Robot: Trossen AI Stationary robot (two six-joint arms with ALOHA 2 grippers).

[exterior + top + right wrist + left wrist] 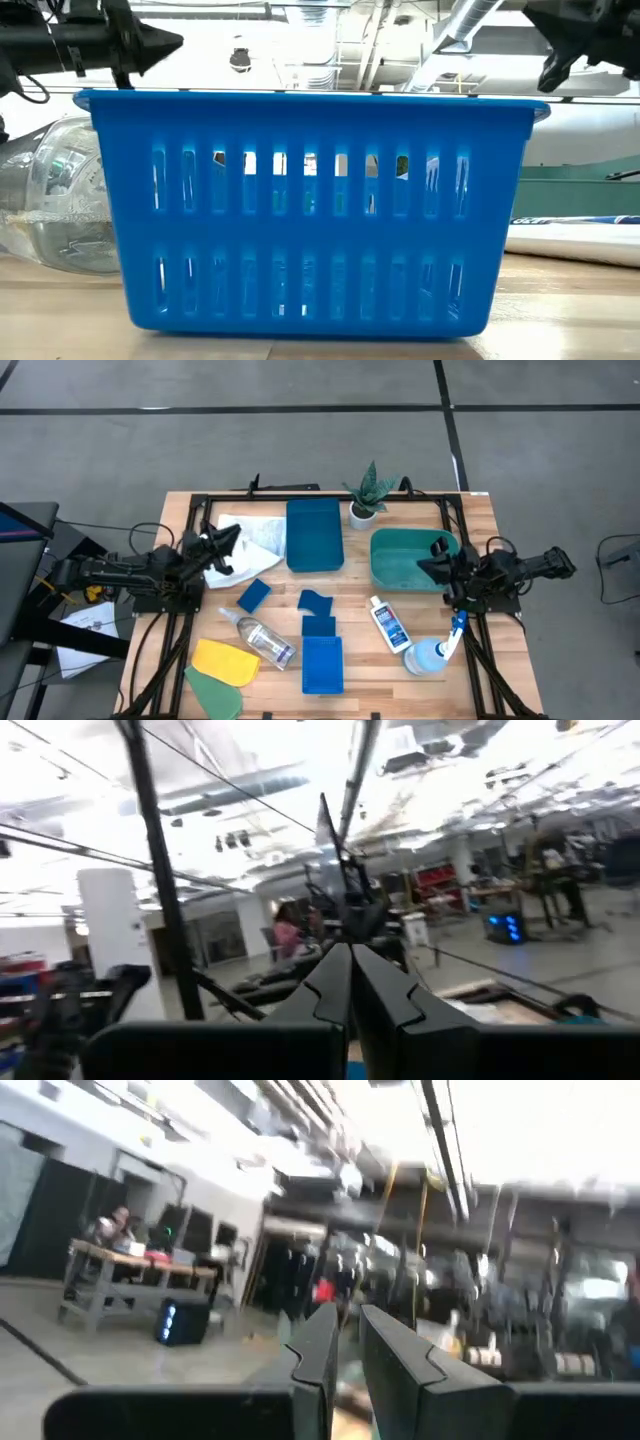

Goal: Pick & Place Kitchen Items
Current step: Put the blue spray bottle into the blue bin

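Observation:
My left gripper (232,545) hangs above the white cloth (255,532) at the table's far left. Its fingers are level, with only a narrow gap between them (348,1365), and it holds nothing. My right gripper (432,567) is shut and empty (351,982), raised over the teal tub (400,565). A clear bottle (264,639) and a white blue-labelled bottle lie on their sides on the table, and a blue-trigger spray bottle stands upright. Blue sponges (255,595) (315,601) (318,625), a yellow cloth (224,660) and a green cloth (216,696) lie flat.
A blue tray (314,535) stands at the far middle, and another (322,665) at the near middle fills the low view (300,210). A small potted plant (366,495) stands at the far edge. A black frame (300,495) runs around the table.

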